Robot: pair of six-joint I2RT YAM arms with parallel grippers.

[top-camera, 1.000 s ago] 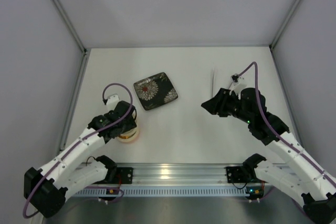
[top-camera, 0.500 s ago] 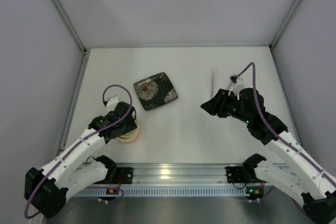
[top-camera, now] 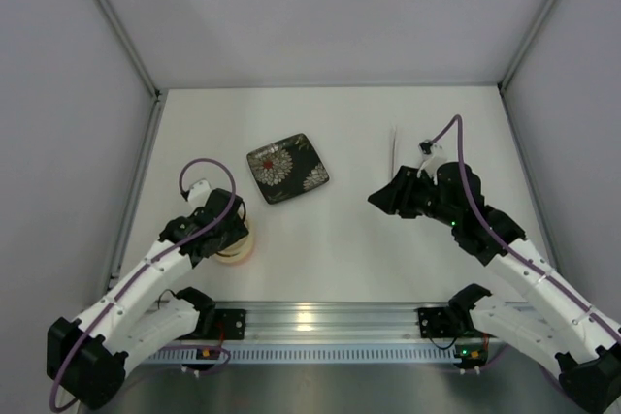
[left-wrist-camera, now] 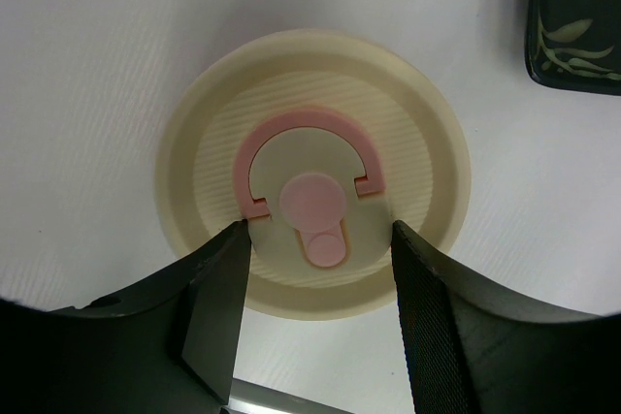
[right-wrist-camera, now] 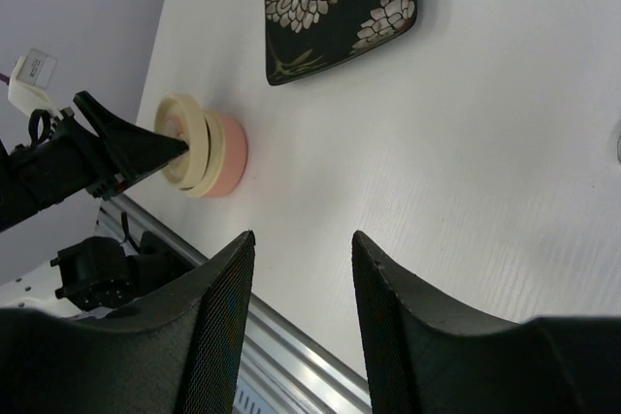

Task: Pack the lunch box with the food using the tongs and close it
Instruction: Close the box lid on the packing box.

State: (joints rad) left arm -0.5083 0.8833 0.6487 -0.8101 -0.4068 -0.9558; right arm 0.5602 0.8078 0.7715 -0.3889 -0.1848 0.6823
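Observation:
The lunch box (top-camera: 239,250) sits near the front left, a pinkish base with its cream lid (left-wrist-camera: 213,133) on top; the lid carries a pink ring and tab. My left gripper (left-wrist-camera: 320,239) hangs tilted over it, open, fingertips (left-wrist-camera: 228,259) at the lid's near rim, nothing between them. From the right wrist view the lunch box (right-wrist-camera: 209,147) shows side-on with the left fingertip touching the lid. The thin white tongs (top-camera: 394,146) lie on the table at the back right. My right gripper (top-camera: 380,196) hovers open and empty just in front of them. No food is in view.
A dark square floral plate (top-camera: 287,168) lies behind and to the right of the lunch box, with nothing on it. An aluminium rail (top-camera: 320,322) runs along the near edge between the arm bases. Grey walls stand close on the left, right and back.
My left wrist has shifted slightly left and back over the lunch box. The right gripper has edged a little to the left.

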